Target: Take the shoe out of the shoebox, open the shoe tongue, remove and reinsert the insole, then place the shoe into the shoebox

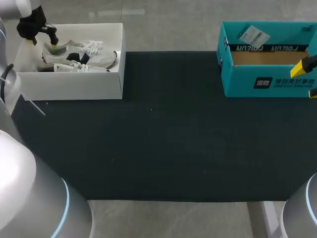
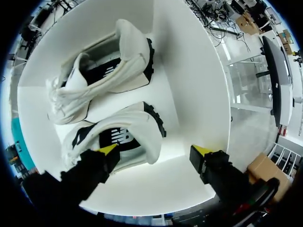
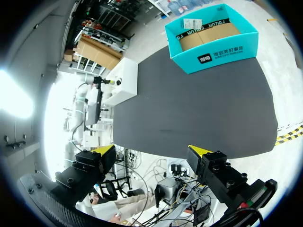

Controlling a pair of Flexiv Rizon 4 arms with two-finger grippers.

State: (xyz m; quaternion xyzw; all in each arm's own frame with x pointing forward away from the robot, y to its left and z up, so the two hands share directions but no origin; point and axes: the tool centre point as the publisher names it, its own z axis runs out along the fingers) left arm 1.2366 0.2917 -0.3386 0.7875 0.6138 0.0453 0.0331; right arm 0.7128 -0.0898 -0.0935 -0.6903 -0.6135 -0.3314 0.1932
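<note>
The white sneaker (image 2: 118, 142) lies in the white shoebox (image 1: 74, 84) beside a second sneaker (image 2: 102, 80), and the left hand (image 2: 156, 150), spread wide and empty above its heel, should probably leave the shoe where it lies, then lift clear of the box wall.

The head view's right edge is cutting off the right gripper (image 1: 306, 80) and the teal box (image 1: 237, 82). A finger (image 2: 92, 170) of the left gripper (image 2: 156, 151) is hiding part of the nearer shoe (image 2: 130, 137).
</note>
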